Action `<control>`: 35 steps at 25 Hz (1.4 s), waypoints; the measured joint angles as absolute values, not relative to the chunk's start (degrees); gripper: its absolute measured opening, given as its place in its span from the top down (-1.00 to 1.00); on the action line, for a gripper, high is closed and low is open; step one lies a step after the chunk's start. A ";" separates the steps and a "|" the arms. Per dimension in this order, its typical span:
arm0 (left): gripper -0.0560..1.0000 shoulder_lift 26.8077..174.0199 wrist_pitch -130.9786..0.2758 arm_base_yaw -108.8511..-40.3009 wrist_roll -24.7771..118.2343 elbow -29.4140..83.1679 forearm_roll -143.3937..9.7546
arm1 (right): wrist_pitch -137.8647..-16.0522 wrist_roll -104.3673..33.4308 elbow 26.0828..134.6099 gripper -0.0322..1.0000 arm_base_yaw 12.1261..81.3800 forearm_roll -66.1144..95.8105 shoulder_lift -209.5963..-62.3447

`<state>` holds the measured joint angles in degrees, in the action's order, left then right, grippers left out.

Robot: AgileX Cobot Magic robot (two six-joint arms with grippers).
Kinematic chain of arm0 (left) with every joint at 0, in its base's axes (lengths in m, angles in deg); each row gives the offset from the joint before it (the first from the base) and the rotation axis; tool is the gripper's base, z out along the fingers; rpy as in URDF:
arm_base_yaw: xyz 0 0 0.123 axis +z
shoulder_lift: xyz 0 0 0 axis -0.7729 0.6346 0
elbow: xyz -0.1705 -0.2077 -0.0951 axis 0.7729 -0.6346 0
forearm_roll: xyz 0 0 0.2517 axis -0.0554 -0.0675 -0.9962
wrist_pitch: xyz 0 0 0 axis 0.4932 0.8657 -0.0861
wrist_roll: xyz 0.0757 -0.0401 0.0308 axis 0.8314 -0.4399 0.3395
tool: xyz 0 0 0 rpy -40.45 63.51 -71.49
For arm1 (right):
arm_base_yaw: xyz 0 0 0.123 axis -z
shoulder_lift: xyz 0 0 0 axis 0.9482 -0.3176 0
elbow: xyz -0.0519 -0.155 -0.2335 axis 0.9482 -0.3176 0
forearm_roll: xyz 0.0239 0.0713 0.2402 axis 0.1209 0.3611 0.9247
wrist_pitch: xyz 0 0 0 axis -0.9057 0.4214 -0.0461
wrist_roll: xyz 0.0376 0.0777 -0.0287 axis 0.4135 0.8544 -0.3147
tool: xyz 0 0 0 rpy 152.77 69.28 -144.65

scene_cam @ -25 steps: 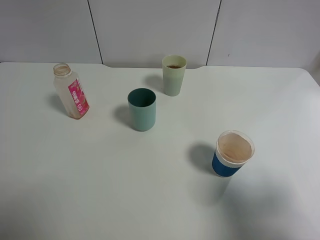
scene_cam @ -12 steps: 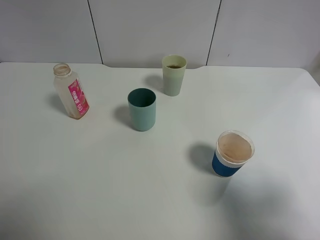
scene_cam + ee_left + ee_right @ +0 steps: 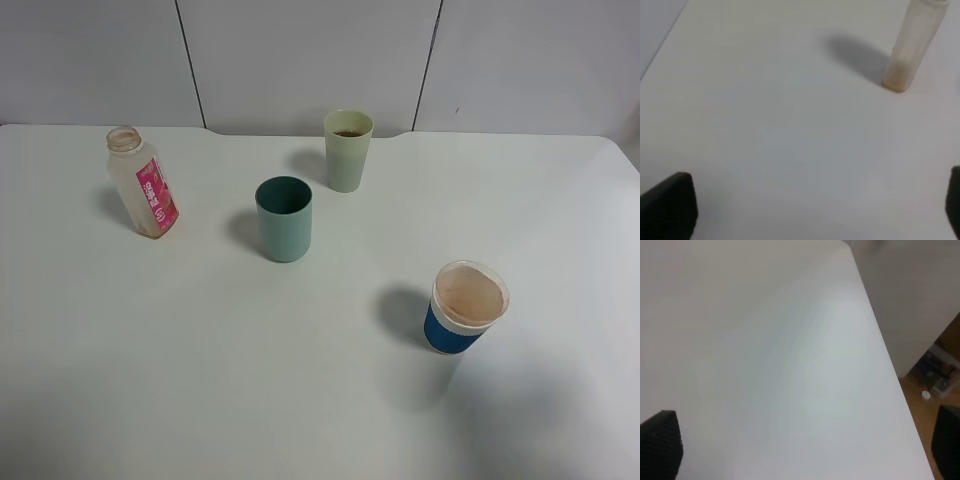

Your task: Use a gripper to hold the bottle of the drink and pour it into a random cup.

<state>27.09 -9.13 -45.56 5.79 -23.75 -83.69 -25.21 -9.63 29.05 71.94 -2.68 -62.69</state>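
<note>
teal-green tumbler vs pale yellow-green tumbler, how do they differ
The teal-green plastic tumbler is darker, shorter and wider; the pale yellow-green plastic tumbler is lighter, taller and slimmer, tapering downward. The teal one stands nearer the middle of the white table; the yellow-green one stands farther back, near the wall. A dark patch shows inside the yellow-green tumbler; the teal one's inside shows only shadow. Both stand upright, open-topped, untouched.

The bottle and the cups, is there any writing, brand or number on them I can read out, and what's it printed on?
Bottle: its pink label carries white print, too small and blurred to read.
Pale yellow-green cup: no text.
Teal cup: no text.
Blue cup: none visible.
Left wrist view: bottle's label not visible.
</note>
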 joint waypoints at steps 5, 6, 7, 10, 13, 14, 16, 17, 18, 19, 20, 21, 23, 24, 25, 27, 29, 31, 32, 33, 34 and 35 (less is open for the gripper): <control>-0.96 27.09 -9.13 -46.45 5.79 -23.75 -83.63 | -25.21 -9.63 29.05 -0.98 71.94 -2.68 -62.69; -0.96 27.09 -9.13 -47.16 5.79 -23.75 -83.63 | -25.21 -9.63 29.05 -0.98 71.94 -2.68 -62.69; -0.96 27.09 -9.13 -47.74 5.79 -23.75 -83.63 | -25.21 -9.63 29.05 -0.98 71.94 -2.68 -62.69; -0.96 27.09 -9.13 -48.36 5.79 -23.75 -83.63 | -25.21 -9.63 29.05 -0.98 71.94 -2.68 -62.69; -0.96 27.09 -9.13 -48.36 5.79 -23.75 -83.63 | -25.21 -9.63 29.05 -0.98 71.94 -2.68 -62.69; -0.96 27.09 -9.13 -48.36 5.79 -23.75 -83.63 | -25.21 -9.63 29.05 -0.98 71.94 -2.68 -62.69; -0.96 27.09 -9.13 -48.36 5.79 -23.75 -83.63 | -25.21 -9.63 29.05 -0.98 71.94 -2.68 -62.69; -0.96 27.09 -9.13 -48.36 5.79 -23.75 -83.63 | -25.21 -9.63 29.05 -0.98 71.94 -2.68 -62.69; -0.96 27.09 -9.13 -48.36 5.68 -23.75 -83.63 | -25.21 -9.63 29.05 -0.98 71.94 -2.68 -62.69; -0.96 27.09 -9.13 -48.36 5.68 -23.75 -83.63 | -25.21 -9.63 29.05 -0.98 71.94 -2.68 -62.69; -0.96 27.09 -9.13 -48.36 5.68 -23.75 -83.63 | -25.21 -9.63 29.05 -0.98 71.94 -2.68 -62.69; -0.96 27.09 -9.13 -48.36 5.64 -23.75 -83.63 | -25.21 -9.63 29.05 -0.98 71.94 -2.68 -62.69; -0.96 27.09 -9.13 -48.36 5.64 -23.75 -83.63 | -25.21 -9.63 29.05 -0.98 71.94 -2.68 -62.69; -0.96 27.09 -9.13 -48.36 5.64 -23.75 -83.63 | -25.21 -9.63 29.05 -0.98 71.94 -2.68 -62.69; -0.96 27.09 -9.13 -48.36 5.64 -23.75 -83.63 | -25.21 -9.63 29.05 -0.98 71.94 -2.68 -62.69; -0.96 27.09 -9.13 -48.36 5.64 -23.75 -83.63 | -25.21 -9.63 29.05 -0.98 71.94 -2.68 -62.69; -0.96 27.09 -9.13 -48.36 5.64 -23.75 -83.63 | -25.21 -9.63 29.05 -0.98 71.94 -2.68 -62.69; -0.96 27.09 -9.13 -48.36 5.64 -23.75 -83.63 | -25.21 -9.63 29.05 -0.98 71.94 -2.68 -62.69; -0.96 27.09 -9.13 -48.36 5.64 -23.75 -83.63 | -25.21 -9.63 29.05 -0.98 71.94 -2.68 -62.69; -0.96 27.09 -9.13 -48.36 5.64 -23.75 -83.63 | -25.21 -9.63 29.05 -0.98 71.94 -2.68 -62.69; -0.96 27.09 -9.13 -48.36 5.64 -23.75 -83.63 | -25.21 -9.63 29.05 -0.98 71.94 -2.68 -62.69; -0.96 27.09 -9.13 -48.36 5.64 -23.75 -83.63 | -25.21 -9.63 29.05 -0.98 71.94 -2.68 -62.69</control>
